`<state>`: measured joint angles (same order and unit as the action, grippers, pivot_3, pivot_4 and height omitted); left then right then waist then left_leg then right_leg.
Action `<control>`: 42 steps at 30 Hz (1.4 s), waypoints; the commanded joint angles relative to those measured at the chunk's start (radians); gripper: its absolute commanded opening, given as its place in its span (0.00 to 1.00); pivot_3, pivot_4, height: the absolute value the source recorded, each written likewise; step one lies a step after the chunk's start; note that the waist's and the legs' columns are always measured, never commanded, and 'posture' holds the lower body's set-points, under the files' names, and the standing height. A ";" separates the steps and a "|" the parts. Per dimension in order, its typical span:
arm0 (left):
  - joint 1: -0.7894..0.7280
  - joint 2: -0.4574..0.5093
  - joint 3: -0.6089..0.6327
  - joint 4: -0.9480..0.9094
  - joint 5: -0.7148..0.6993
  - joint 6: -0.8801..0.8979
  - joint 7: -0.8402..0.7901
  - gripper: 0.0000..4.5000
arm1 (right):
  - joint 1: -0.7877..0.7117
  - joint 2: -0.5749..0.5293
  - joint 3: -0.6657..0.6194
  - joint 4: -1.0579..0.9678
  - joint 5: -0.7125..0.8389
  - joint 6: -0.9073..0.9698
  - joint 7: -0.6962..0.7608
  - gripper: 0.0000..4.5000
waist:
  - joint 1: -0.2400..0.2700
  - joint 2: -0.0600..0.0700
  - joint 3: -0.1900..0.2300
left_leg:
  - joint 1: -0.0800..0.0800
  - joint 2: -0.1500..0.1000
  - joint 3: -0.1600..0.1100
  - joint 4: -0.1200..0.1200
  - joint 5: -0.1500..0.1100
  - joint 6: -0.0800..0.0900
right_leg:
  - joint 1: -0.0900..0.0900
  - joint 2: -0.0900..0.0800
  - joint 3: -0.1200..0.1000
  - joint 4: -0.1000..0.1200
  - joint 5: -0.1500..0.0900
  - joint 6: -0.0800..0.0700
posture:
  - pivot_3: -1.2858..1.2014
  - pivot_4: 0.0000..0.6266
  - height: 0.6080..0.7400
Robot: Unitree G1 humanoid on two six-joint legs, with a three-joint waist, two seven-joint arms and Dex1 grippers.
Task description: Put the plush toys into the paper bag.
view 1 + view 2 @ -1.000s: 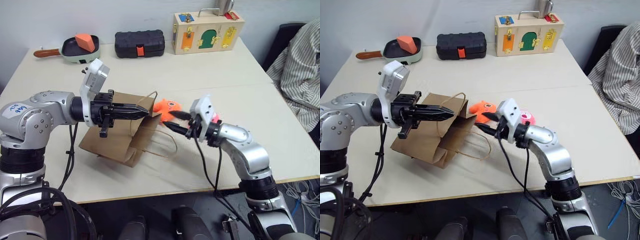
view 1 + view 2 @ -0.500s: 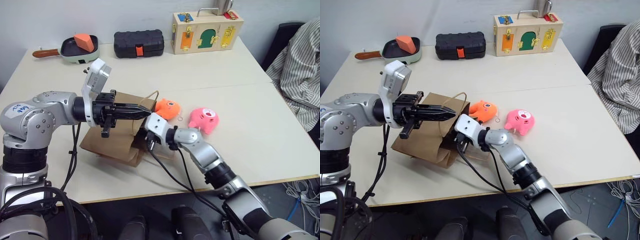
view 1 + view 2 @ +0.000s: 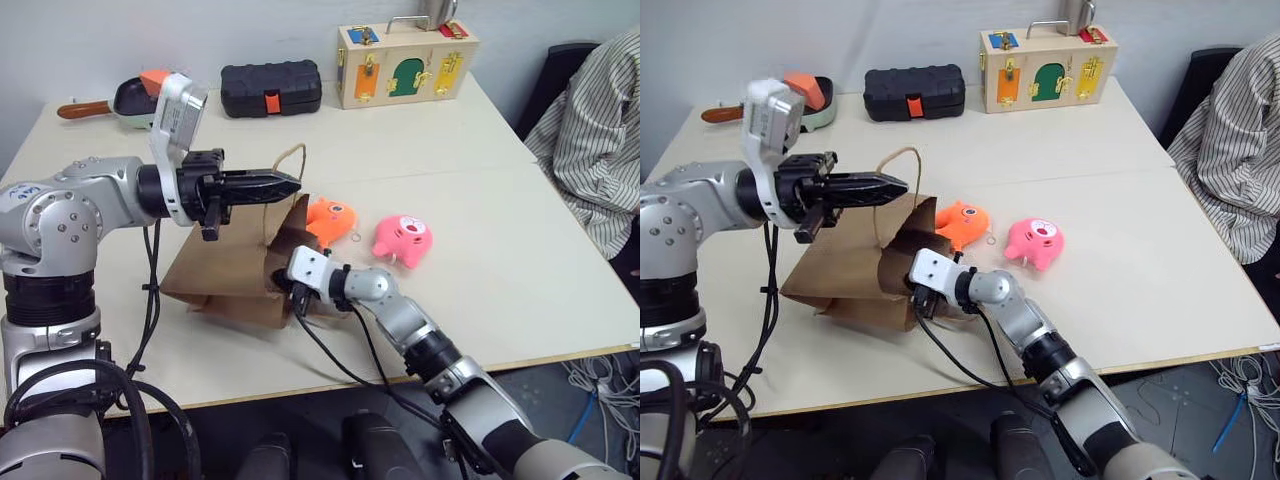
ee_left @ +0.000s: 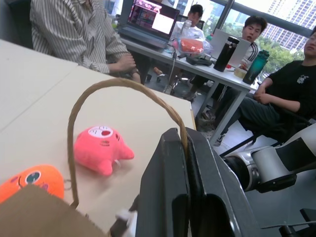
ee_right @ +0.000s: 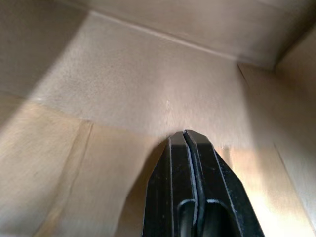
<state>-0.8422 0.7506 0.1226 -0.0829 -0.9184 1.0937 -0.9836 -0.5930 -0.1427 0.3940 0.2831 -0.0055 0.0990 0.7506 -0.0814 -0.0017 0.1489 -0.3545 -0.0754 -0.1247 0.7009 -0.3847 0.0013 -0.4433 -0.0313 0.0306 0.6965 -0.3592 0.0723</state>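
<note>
Right gripper now pushed into the bag mouth with fingers pressed together and empty, after hovering spread by the toys a second ago. Left gripper clamped on the bag's handle, holding the mouth up. Fish and pig lying on the table just beyond the right gripper, outside the bag; probably widening the opening first

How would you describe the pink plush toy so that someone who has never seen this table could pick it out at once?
Start from the brown paper bag lying near the table's front edge, its handle pinched in the left gripper. Just beyond its open mouth lie two small soft toys side by side. The pink plush toy is the one farther from the bag, rounded and pig-like, unlike the orange plush toy.
</note>
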 commanded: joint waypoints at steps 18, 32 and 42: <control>0.061 0.023 -0.010 -0.070 0.002 -0.018 -0.031 0.00 | -0.141 -0.310 -0.286 -0.167 0.222 0.354 0.007 0.82 | 0.012 0.000 0.000 | -0.001 0.000 0.005 -0.002 0.000 0.000 | 0.000 0.000 0.002 -0.005 0.000 0.000 | 0.52 0.24 1.00; 0.062 0.034 0.013 -0.073 0.013 -0.029 -0.026 0.00 | -0.443 -0.052 -0.221 0.565 0.043 0.094 -0.088 1.00 | -0.019 0.000 0.000 | -0.001 0.000 0.005 -0.001 0.000 0.000 | -0.002 0.000 0.001 0.000 0.000 0.000 | 0.52 0.24 1.00; 0.084 0.047 0.028 -0.084 0.014 -0.031 -0.019 0.00 | -0.485 -0.034 -0.253 0.667 0.029 -0.009 -0.067 0.33 | -0.033 0.000 0.000 | -0.001 0.000 0.004 0.000 0.000 0.000 | -0.001 0.000 0.001 0.001 0.000 0.000 | 0.52 0.24 1.00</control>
<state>-0.7608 0.7800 0.1170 -0.1434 -0.8993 1.0804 -0.9985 -1.0657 -0.1649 0.1638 0.9591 0.0263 0.1073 0.6865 -0.1145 -0.0019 0.1493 -0.3555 -0.0750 -0.1203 0.7010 -0.3846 0.0013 -0.4444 -0.0311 0.0311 0.6976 -0.3591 0.0721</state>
